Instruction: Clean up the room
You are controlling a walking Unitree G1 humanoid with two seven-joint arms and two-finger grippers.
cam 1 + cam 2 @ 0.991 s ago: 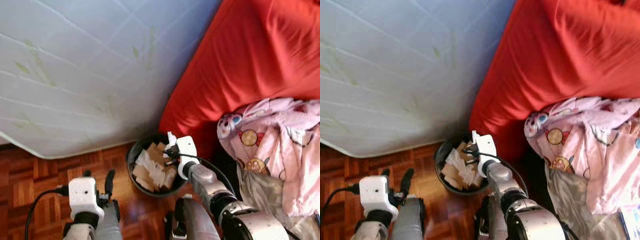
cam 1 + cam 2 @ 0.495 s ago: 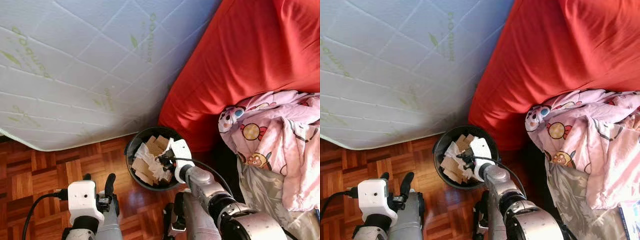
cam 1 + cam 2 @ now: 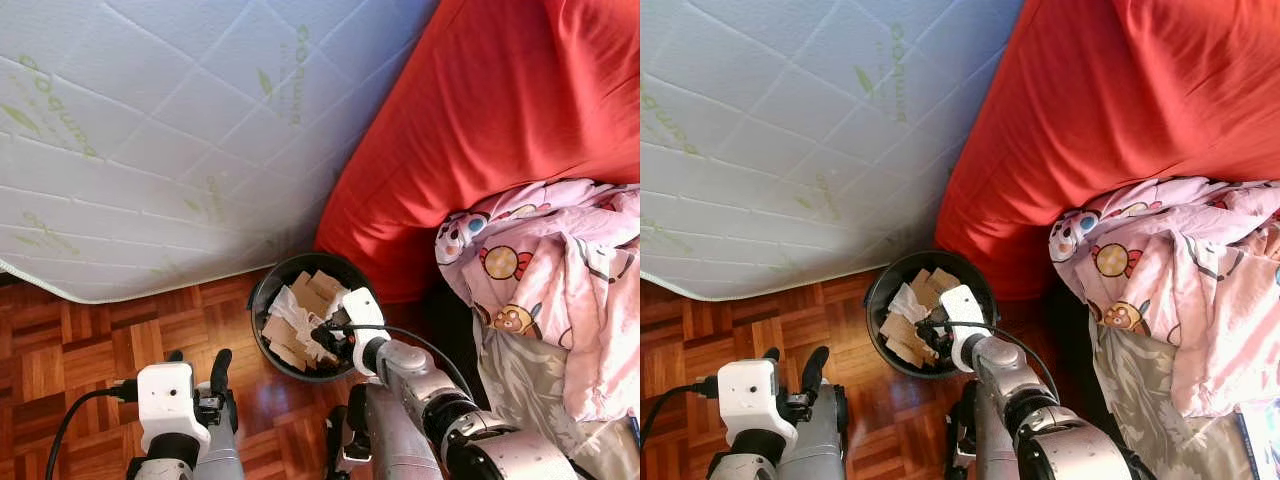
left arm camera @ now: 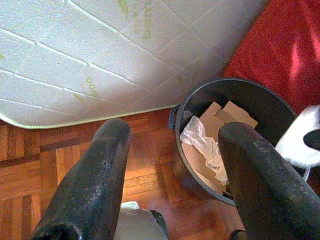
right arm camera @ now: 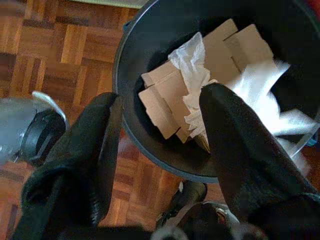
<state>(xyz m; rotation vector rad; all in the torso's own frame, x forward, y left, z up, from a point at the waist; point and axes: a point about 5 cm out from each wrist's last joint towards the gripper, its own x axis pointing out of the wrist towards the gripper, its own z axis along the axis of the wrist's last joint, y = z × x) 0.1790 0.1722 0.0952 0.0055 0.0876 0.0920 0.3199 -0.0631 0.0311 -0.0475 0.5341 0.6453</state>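
A: Where's the right gripper?

B: Over the black bin, fingers spread wide, holding nothing. Cardboard scraps and crumpled white paper lie inside, just below it.

A: And the left gripper?

B: Low above the parquet floor beside the bin, jaws also parted, empty.

A: The bin itself?

B: On the floor, against the white mattress and red bedding.

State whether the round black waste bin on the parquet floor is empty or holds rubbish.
Holds rubbish: the round black waste bin contains brown cardboard pieces and crumpled white paper.
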